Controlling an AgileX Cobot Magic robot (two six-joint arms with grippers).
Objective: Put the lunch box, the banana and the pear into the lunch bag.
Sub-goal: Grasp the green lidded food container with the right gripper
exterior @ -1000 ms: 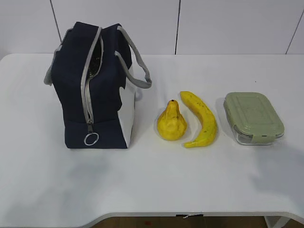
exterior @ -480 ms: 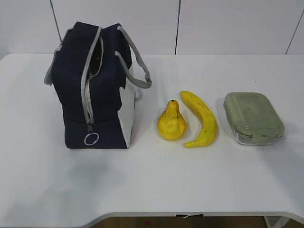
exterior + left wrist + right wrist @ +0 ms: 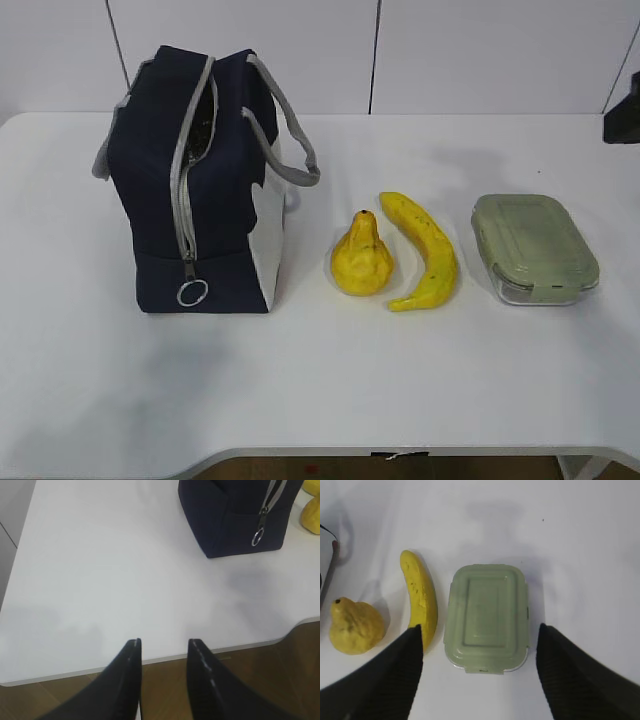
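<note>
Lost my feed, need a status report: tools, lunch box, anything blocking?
Both tools open, empty: left tool near table edge, right tool above lunch box. Nothing blocking.

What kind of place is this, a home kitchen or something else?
Probably a lab or test room, not a kitchen: a bare white table against plain white wall panels, with only a lunch bag, fruit and a lunch box laid out in a row.
</note>
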